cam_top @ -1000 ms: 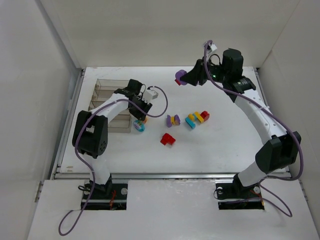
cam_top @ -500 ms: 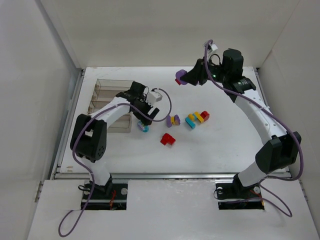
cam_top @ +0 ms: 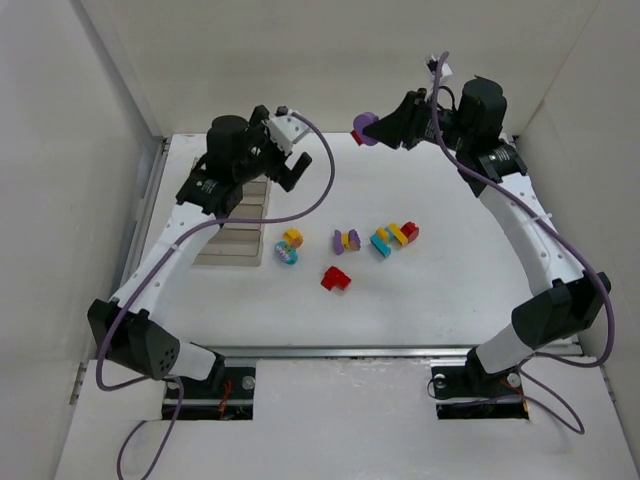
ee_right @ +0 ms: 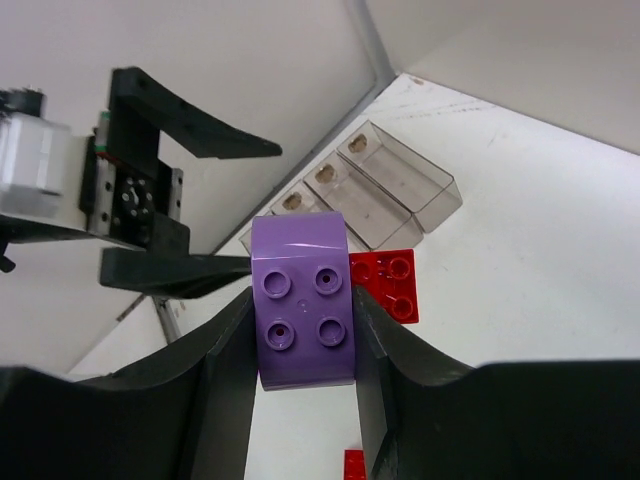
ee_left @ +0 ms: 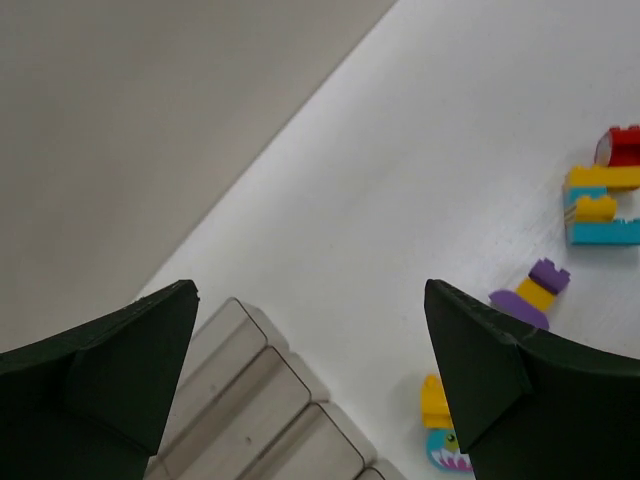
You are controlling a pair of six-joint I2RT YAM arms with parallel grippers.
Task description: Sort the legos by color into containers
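Observation:
My right gripper [cam_top: 382,129] hangs high over the back of the table, shut on a purple lego [ee_right: 300,255]. A red lego [ee_right: 392,285] sits against that brick's side. My left gripper [cam_top: 283,172] is raised above the containers [cam_top: 232,238] with its jaws wide open and nothing between them [ee_left: 310,292]. The clear smoky containers [ee_left: 255,400] stand at the left. On the table lie a yellow and teal cluster [cam_top: 289,247] right beside the containers, a purple and yellow pair [cam_top: 346,241], a teal, yellow and red cluster [cam_top: 394,236] and a red lego [cam_top: 336,278].
White walls close in the table on the left, back and right. The left arm's links [cam_top: 170,250] and purple cable [cam_top: 318,190] pass over the containers, hiding part of them. A metal rail [cam_top: 340,350] runs along the front edge.
My left gripper opened, left the yellow and teal cluster on the table by the containers, then rose. The right gripper lifted slightly with its purple lego.

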